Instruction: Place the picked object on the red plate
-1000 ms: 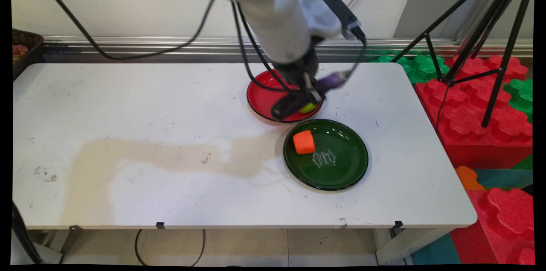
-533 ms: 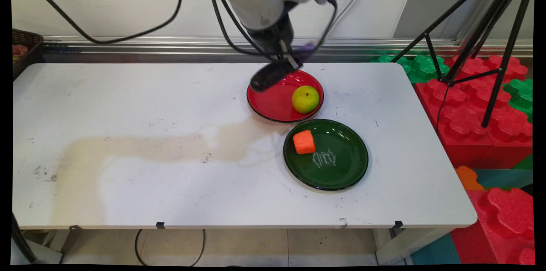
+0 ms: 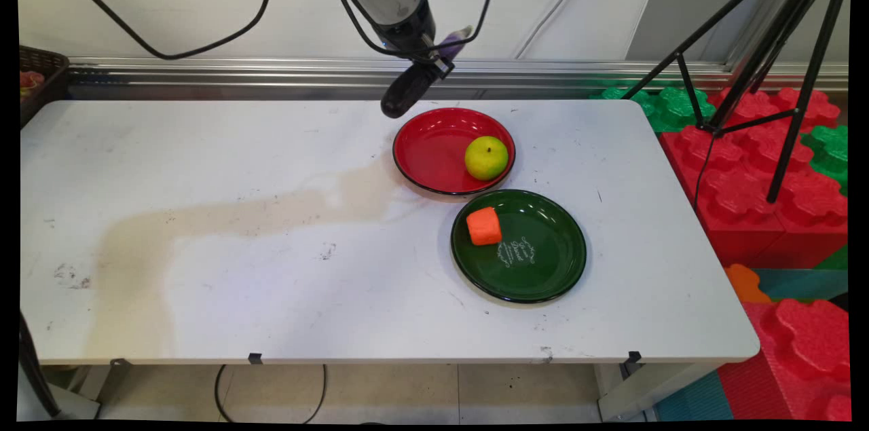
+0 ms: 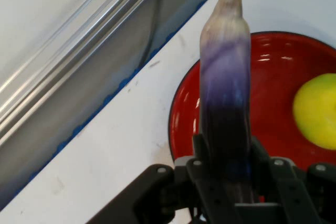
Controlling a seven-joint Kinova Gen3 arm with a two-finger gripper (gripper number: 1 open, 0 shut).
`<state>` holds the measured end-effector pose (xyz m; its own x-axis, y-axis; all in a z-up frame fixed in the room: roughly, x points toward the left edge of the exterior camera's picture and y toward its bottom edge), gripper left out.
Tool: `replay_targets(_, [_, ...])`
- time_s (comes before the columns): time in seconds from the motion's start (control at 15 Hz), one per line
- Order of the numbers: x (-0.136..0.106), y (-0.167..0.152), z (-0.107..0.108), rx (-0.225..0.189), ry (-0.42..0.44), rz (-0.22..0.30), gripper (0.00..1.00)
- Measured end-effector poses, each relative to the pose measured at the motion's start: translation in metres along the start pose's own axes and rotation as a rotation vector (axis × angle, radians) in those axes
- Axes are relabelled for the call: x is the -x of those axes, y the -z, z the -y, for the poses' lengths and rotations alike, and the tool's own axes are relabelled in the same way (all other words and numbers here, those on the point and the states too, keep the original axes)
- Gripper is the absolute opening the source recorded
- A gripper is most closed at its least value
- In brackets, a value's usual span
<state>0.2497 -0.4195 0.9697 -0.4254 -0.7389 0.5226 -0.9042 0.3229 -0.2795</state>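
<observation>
Gripper [image 3: 422, 64] is raised above the table's [image 3: 271, 146] far edge, just left of and behind the red plate [image 3: 434, 146]. Fingers are pinched on an eggplant [image 3: 406, 88]: dark purple body, paler purple toward the stem end, green tip. In the hand view the eggplant [image 4: 226, 87] stands up from between the two fingers [image 4: 202, 153], clamped approx. at its dark lower part; its pale tip points away from the hand. In the main view its dark rounded end hangs down-left of the gripper, off the table surface.

Red plate holds a yellow-green round fruit [image 3: 486, 157], sitting at the plate's right side, not touched by the gripper. In the hand view the red plate [image 4: 184, 108] lies behind the eggplant, fruit [image 4: 317, 111] at right.

Green plate [image 3: 543, 268] sits just in front of the red plate, rims nearly touching. It holds an orange block [image 3: 483, 226] at its left side, near the rim. White lettering is printed at the plate's centre; text not legible.

Black cables [image 3: 204, 44] hang from the arm across the wall.
</observation>
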Motion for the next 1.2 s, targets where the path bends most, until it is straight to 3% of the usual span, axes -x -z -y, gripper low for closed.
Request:
replay_targets(0.47, [0.004,-0.06,0.019,-0.007,0.163,0.014,0.0])
replay_targets(1.2, [0.004,-0.147,0.013,0.038,0.305,0.035,0.0])
